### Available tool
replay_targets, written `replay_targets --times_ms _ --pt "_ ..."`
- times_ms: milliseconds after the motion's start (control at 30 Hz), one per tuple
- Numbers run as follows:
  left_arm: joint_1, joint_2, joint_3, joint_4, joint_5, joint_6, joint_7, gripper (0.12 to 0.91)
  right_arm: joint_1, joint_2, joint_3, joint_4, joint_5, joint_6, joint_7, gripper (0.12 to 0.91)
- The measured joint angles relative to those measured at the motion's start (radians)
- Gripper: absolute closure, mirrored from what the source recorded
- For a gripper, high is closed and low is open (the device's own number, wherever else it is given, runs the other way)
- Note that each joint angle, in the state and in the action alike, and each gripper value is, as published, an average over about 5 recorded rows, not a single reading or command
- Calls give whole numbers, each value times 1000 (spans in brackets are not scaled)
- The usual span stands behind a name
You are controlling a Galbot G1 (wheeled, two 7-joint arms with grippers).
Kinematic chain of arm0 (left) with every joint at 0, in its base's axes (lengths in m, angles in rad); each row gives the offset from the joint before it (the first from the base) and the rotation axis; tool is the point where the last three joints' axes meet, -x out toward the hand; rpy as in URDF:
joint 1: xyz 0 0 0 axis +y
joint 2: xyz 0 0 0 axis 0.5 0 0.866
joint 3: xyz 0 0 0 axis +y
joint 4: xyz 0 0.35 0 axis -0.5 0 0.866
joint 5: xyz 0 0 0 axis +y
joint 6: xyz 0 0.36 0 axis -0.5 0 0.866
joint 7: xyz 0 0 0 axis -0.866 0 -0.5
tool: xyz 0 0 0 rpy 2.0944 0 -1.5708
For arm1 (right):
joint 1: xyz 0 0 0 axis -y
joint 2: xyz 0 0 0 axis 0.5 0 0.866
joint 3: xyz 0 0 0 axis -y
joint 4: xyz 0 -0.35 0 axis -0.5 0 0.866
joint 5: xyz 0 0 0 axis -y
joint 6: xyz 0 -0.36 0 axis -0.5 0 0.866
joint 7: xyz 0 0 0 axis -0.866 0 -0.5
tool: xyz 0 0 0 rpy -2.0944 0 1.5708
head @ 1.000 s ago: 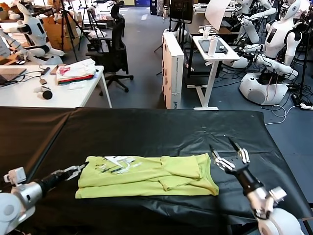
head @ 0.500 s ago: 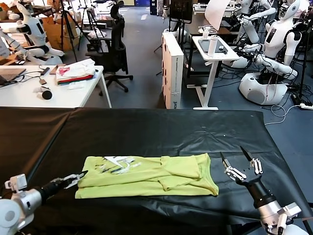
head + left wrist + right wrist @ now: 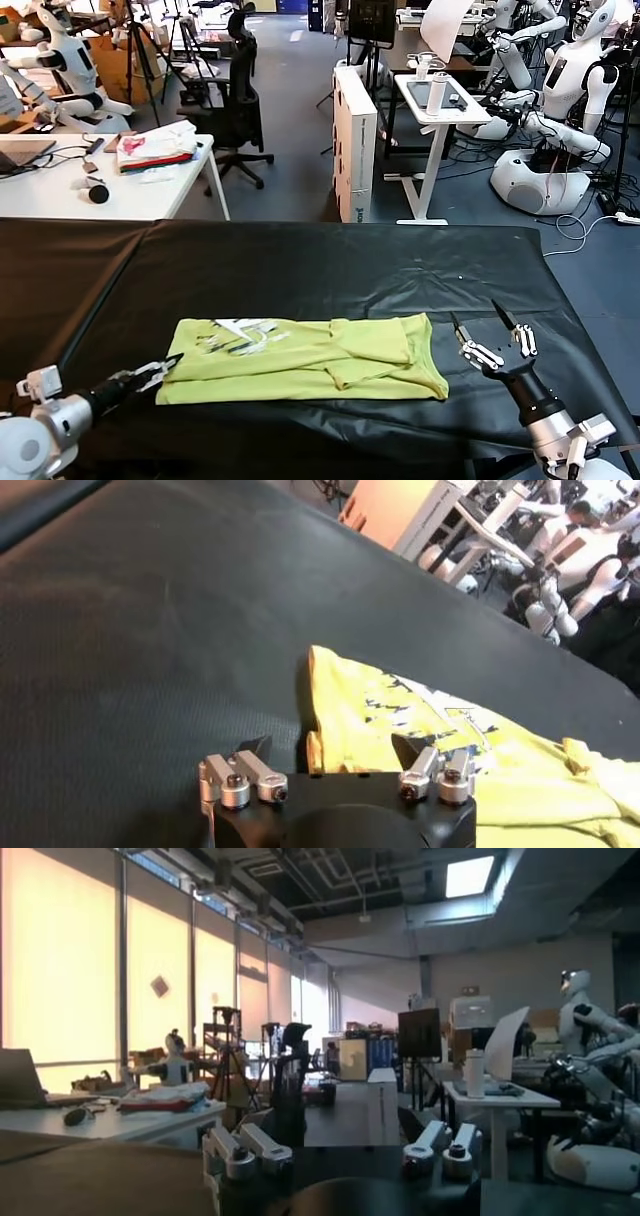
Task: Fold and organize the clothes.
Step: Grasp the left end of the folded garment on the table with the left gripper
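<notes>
— So where does the T-shirt [image 3: 305,358] lie right now?

— Flat on the black desk [image 3: 300,265], already folded lengthwise into a band, white print toward the robot's left end, sleeve folded in near the middle.

— And the claws?

— Left claw [image 3: 150,372] is low at the shirt's left edge, near its front corner, fingers spread and holding nothing; the wrist view shows the hem just ahead between them. Right claw [image 3: 490,340] stands off the right end, clear of the cloth, fingers apart and pointing level ahead.

— What makes the next fold go well, in your view?

— Probably pinching both layers at the left corner, not only the top one, then lifting low and carrying it across evenly so the band doesn't skew. The right claw could pin the far end.
</notes>
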Motion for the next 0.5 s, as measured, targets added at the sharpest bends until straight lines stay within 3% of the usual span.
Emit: replay_targets --times_ms 500 --pt "-20 -24 33 -6 1 2 6 123 8 8 -16 3 -9 -6 2 118"
